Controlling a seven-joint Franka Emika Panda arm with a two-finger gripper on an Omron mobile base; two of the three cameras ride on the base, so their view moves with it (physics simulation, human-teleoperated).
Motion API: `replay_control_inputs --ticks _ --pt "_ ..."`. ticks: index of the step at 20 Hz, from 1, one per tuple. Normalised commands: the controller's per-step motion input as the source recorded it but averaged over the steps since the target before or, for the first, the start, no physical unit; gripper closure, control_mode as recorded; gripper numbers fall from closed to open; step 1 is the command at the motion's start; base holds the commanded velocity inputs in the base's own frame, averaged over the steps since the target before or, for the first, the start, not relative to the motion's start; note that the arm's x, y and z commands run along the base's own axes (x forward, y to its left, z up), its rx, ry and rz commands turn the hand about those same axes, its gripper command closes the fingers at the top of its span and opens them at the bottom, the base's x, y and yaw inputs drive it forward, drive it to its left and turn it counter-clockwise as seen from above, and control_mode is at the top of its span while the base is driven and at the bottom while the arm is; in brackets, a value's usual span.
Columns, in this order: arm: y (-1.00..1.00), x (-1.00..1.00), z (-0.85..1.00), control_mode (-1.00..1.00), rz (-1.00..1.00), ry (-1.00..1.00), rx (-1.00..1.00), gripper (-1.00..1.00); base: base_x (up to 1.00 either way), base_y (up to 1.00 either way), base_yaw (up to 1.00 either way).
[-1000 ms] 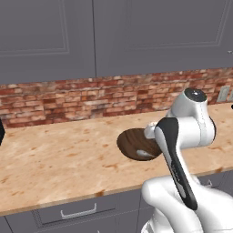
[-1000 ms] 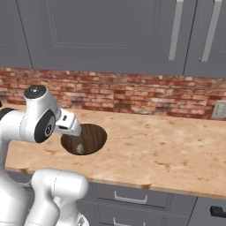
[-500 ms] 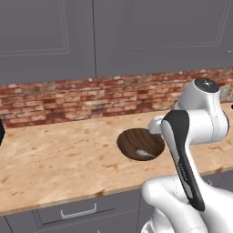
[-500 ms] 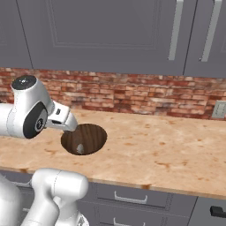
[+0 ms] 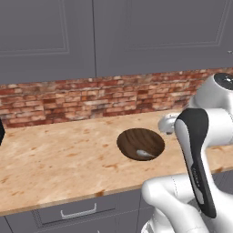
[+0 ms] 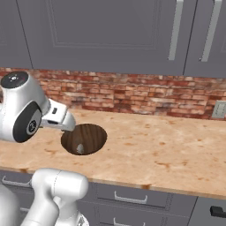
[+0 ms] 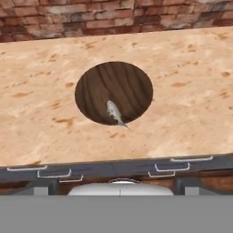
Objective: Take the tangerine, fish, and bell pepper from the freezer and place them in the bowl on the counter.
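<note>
Fish (image 7: 114, 112) lies inside bowl (image 7: 95, 82), near its front rim; we note bare surface (image 7: 191, 91) around; claw fully open, empty.

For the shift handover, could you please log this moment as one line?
bowl: on counter | fish: in bowl | claw: open, empty
</note>
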Motion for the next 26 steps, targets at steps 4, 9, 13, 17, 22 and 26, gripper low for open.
replay_control_inputs --ticks 4,9,13,17,22,26 --pt "-0.08 -0.20 0.00 -1.00 0.01 -0.15 0.00 -1.00 0.00 0.00 0.00" --pt "0.00 -0.14 0.04 1.00 0.00 -0.03 0.00 -1.00 -0.26 0.03 0.00" --pt "0.00 0.00 0.00 1.00 0.00 0.00 0.00 -1.00 -0.92 0.55 0.00" --pt "0.00 0.00 0.00 1.00 0.00 0.00 0.00 -1.00 -0.40 1.00 0.00" --pt "0.00 0.00 0.00 1.00 0.00 0.00 0.00 -1.00 -0.21 1.00 0.00" --pt "0.00 0.00 0.00 1.00 0.00 0.00 0.00 -1.00 -0.67 1.00 0.00"
